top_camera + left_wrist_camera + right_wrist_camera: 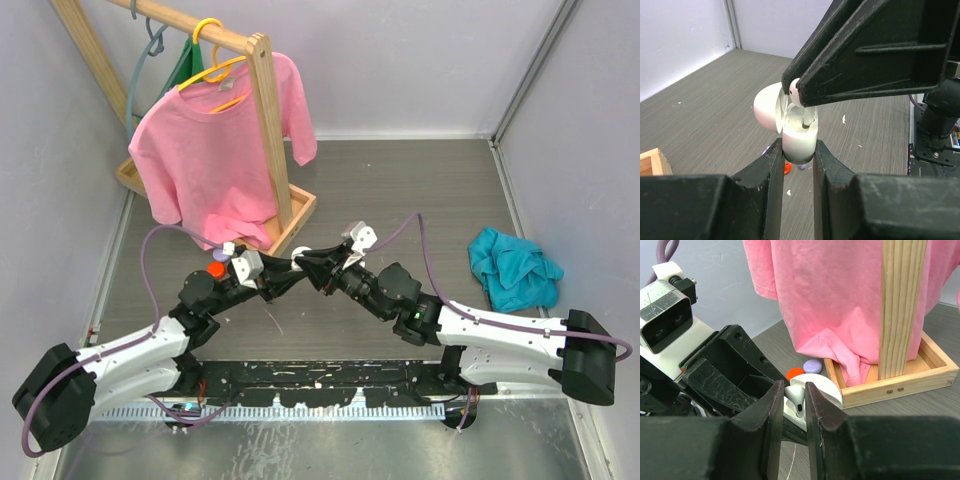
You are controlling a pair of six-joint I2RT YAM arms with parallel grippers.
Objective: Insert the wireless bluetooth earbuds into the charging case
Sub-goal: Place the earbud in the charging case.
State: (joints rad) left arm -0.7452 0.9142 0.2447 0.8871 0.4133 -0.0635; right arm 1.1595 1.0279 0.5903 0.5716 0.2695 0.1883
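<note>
My left gripper point(799, 151) is shut on the body of a white charging case point(799, 142), held upright above the table with its lid point(767, 107) swung open to the left. My right gripper point(795, 394) is shut on a white earbud point(796, 400), whose stem points down into the open case point(824, 388). In the left wrist view the earbud's round head point(795, 91) shows between the right gripper's fingertips point(805, 85), right above the case's opening. From above, both grippers meet at the case point(299, 262) mid-table.
A small orange round case point(794, 373) and a purple one point(813, 366) lie on the table beside the wooden rack base point(900, 385). A pink T-shirt point(215, 150) hangs on the rack. A teal cloth point(513, 268) lies at the right.
</note>
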